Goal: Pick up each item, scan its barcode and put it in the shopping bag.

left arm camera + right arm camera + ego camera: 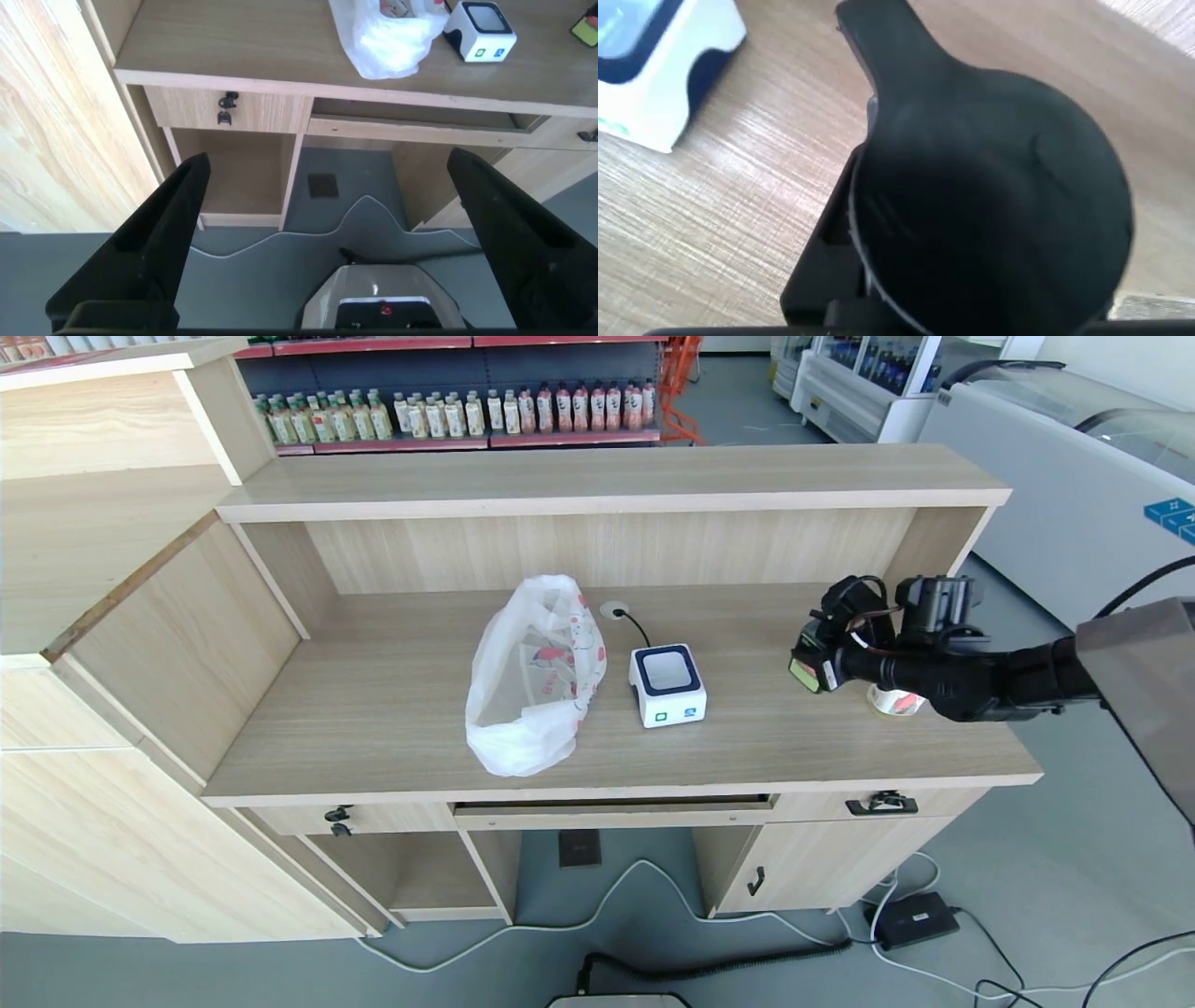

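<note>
A white plastic shopping bag (530, 679) lies slumped on the wooden counter (392, 728), with the white and blue scanner (667, 685) just right of it. Over the counter's right part, well right of the scanner, my right gripper (823, 658) is shut on a dark item (807, 673) with a green and yellow end. That item shows up close as a black round body (990, 187), and the scanner (654, 65) lies beyond it. My left gripper (327, 247) hangs open below the counter's front edge, over the floor. The bag (388, 33) and scanner (481, 28) lie far off from it.
A small white cup-like item (898, 702) stands on the counter under my right arm. The counter has a raised back wall and a side wall on the left. A cable runs from the scanner to a hole (613, 609) behind it. Cables lie on the floor (653, 896).
</note>
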